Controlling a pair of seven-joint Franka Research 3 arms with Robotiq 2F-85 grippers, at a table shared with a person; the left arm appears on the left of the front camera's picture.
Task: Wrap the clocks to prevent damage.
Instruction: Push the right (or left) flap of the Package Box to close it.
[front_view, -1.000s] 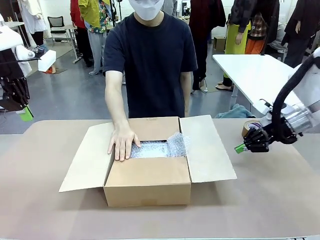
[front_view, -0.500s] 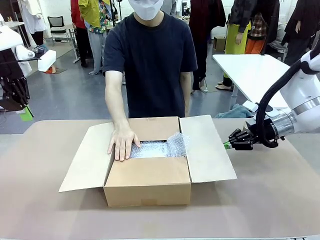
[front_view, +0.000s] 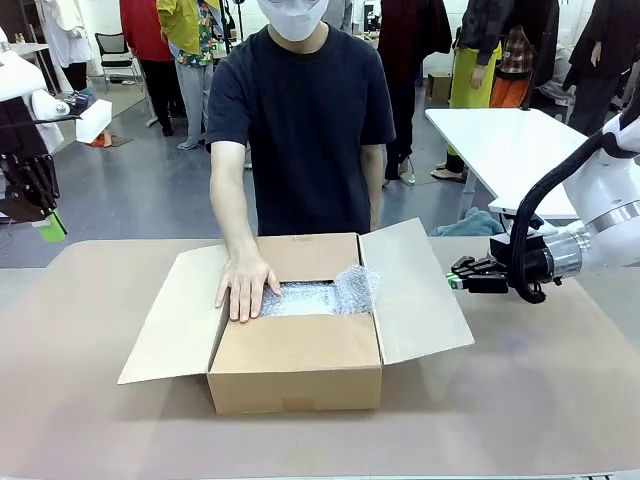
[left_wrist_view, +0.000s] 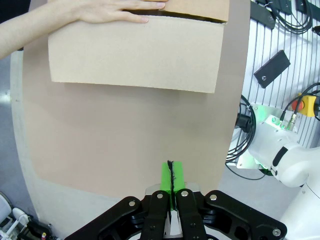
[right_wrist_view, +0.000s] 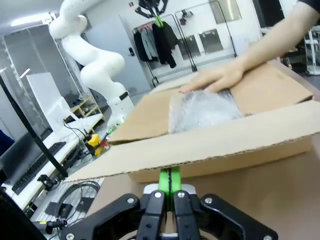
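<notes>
Swinging in from well right of the box (front_view: 295, 372), my right fingers (front_view: 453, 283), pressed together on nothing, had reached its right flap (front_view: 415, 300) and tipped its outer edge up a little. My left fingers (front_view: 51, 228), also pressed together and empty, hung well left of the box. Inside the box, bubble wrap (front_view: 320, 297) lay by the person's hand (front_view: 243, 288), hiding any clock, so I judged flap-closing had begun.

Box (front_view: 295, 365), centre frame: brown corrugated cardboard, matt; fluted edge shows in right wrist view.
Wrap (front_view: 330, 295) inside: clear plastic bubble film, glossy, crinkled.
Table (front_view: 520, 400): tan, matt, smooth sheet.
Right gripper (front_view: 452, 282): black, slight sheen; pads (right_wrist_view: 164, 180) green, matt.
</notes>
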